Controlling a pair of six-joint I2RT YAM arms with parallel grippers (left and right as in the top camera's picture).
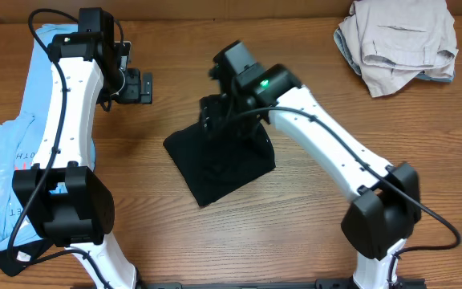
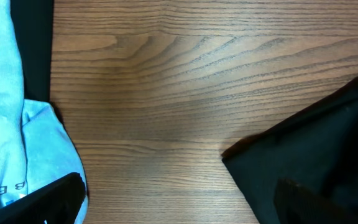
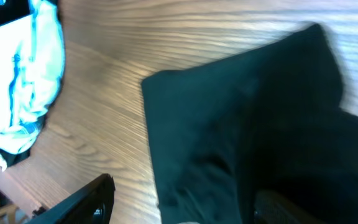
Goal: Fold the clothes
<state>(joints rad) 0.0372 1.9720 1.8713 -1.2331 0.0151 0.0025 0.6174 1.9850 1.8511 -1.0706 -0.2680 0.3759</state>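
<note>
A folded black garment (image 1: pixel 219 164) lies on the wooden table at the middle. It also shows in the right wrist view (image 3: pixel 247 130) and at the right of the left wrist view (image 2: pixel 316 162). My right gripper (image 1: pixel 215 116) hovers over its far edge, open and empty (image 3: pixel 185 208). My left gripper (image 1: pixel 139 87) is open and empty over bare wood, left of the black garment (image 2: pixel 176 208). A light blue garment (image 1: pixel 14 152) lies along the left edge under the left arm. A beige pile of clothes (image 1: pixel 399 40) sits at the far right corner.
A dark cloth (image 1: pixel 2 261) peeks out under the blue garment at the near left. The table's left edge is near the blue garment (image 3: pixel 17 81). Bare wood lies between the black garment and the beige pile.
</note>
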